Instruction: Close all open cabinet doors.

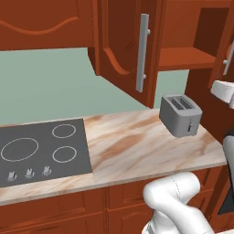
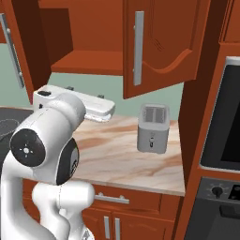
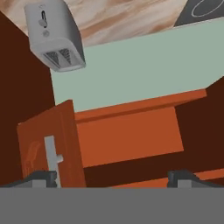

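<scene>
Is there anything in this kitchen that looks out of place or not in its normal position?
Yes. Two wall-cabinet doors stand open over the counter: the left door and the right door, baring the cabinet shelf. The toaster looks normal, upright.

- The left base view looks forward and down from behind the arm, with the cooktop [image 1: 43,153] at 8 o'clock.
- The right base view faces the same counter [image 2: 126,159] from the other side; both share the toaster [image 1: 180,114] and the open cabinet doors [image 2: 157,44].
- The hand view sits near the cabinet, rolled over, toaster at 11 o'clock.
</scene>
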Tool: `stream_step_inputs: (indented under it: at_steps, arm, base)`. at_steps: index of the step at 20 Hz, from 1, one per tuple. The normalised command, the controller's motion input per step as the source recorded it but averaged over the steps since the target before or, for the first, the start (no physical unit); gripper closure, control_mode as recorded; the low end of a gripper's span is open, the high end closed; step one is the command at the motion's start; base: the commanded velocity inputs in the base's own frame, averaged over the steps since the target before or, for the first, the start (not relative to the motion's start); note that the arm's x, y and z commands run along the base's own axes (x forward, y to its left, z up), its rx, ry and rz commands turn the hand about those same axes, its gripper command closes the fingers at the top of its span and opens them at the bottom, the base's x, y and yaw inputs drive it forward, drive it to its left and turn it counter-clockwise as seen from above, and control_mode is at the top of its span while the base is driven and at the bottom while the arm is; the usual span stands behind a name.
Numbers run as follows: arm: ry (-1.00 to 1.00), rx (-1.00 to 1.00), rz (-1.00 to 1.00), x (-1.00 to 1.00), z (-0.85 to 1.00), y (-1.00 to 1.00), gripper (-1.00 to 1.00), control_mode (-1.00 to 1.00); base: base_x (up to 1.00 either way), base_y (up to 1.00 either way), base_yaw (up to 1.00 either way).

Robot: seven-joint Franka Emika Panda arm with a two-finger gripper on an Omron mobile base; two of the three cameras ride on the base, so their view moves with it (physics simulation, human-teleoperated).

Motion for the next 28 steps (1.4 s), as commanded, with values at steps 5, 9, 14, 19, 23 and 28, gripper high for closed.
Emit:
stream_step_inputs:
  at_steps: [5,9,14,19,23,28]
  arm:
    - [-0.11,0.06,0.04,0.01,0.01,-0.82,-1.0,-1.0]
    - [0.0,0.11,0.06,0.07,0.0,-0.88,-1.0,-1.0]
    - [0.0,0.1,0.1,0.44,-0.04,-0.62,-1.0,-1.0]
    - [0.0,0.08,0.13,0.52,-0.05,-0.52,-1.0,-1.0]
    - [0.0,0.07,0.12,0.67,-0.04,-0.41,-1.0,-1.0]
    - [0.0,0.06,0.07,0.77,0.0,-0.12,-1.0,-1.0]
  base:
    - [0.0,0.0,0.0]
    - [0.0,0.0,0.0]
    - [0.0,0.0,0.0]
    - [0.0,0.0,0.0]
    - [0.0,0.0,0.0]
    - [0.0,0.0,0.0]
